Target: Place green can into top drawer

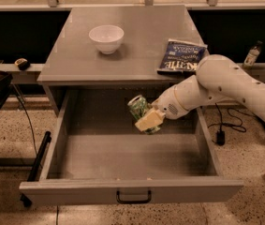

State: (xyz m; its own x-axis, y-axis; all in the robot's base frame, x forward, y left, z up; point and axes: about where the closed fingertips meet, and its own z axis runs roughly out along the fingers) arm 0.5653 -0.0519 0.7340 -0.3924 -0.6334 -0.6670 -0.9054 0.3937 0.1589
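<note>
In the camera view, the top drawer (132,189) stands pulled fully out from the grey cabinet (136,27). The white arm reaches in from the right, and its gripper (148,121) is clamped on the green can (138,107), which hangs tilted above the drawer's rear half, clear of the floor. On the cabinet top sit a white bowl (106,38) and a blue chip bag (181,56), well apart.

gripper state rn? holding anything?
The gripper is shut on the small green-labelled metal can, held tilted above the open wide grey top drawer.
</note>
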